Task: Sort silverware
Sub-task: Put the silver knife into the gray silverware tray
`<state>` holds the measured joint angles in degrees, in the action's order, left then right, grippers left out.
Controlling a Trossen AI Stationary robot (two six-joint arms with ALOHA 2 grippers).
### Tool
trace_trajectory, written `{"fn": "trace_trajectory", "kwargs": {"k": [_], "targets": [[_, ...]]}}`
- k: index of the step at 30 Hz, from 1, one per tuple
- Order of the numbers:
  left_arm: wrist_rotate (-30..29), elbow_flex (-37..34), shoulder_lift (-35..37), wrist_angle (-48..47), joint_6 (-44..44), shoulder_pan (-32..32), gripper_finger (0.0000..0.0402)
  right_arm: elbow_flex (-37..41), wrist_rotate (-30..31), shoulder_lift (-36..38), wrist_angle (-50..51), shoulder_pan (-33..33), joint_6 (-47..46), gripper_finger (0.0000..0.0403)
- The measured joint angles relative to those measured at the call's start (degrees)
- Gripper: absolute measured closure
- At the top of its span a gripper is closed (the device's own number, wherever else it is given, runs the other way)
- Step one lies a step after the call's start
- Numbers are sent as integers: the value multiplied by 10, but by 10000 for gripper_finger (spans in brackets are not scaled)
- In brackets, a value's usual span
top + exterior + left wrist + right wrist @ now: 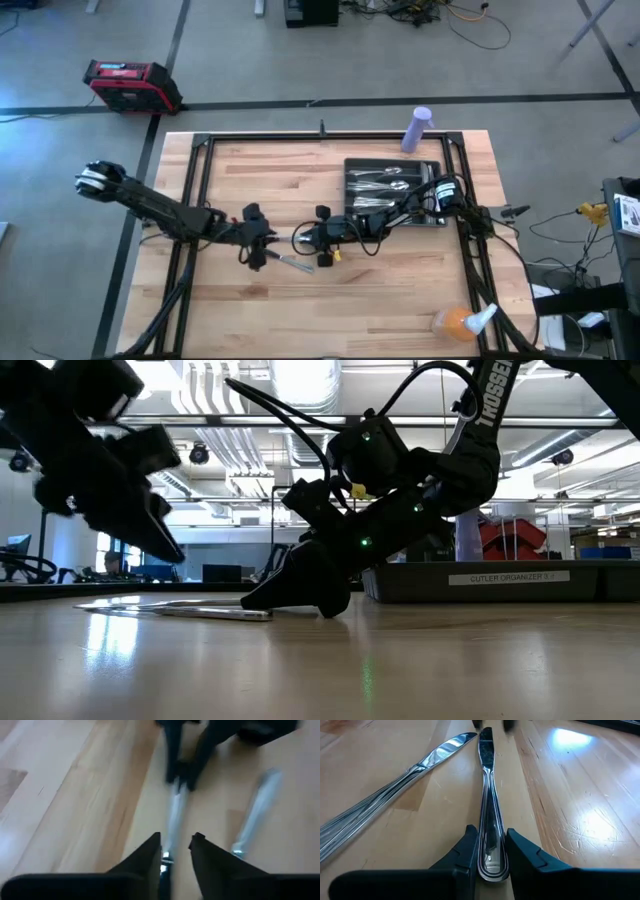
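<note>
Right wrist view shows the right pincer (487, 852) with its two dark fingers set either side of a knife's (487, 795) handle end, the knife lying flat on the wooden worktop (580, 805); whether they are clamped on it I cannot tell. A second knife (395, 790) lies just beside it, angled away. Facing it, the left pincer (175, 851) hovers near the blade end of the same knife, fingers parted. More silverware (378, 185) fills the cutlery organizer (436, 218) near the worktop's far right.
</note>
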<state>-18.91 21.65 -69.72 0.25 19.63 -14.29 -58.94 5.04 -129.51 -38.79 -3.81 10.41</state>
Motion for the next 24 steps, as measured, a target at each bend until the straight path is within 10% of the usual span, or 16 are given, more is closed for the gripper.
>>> {"fn": "trace_trajectory", "kwargs": {"k": [14,24], "targets": [[118,4,-213,217,-57,80,178,0,2,0,-1,0,3,345],[111,7,-258,259,-69,84,314,1,11,2,-9,1,5,343]]}}
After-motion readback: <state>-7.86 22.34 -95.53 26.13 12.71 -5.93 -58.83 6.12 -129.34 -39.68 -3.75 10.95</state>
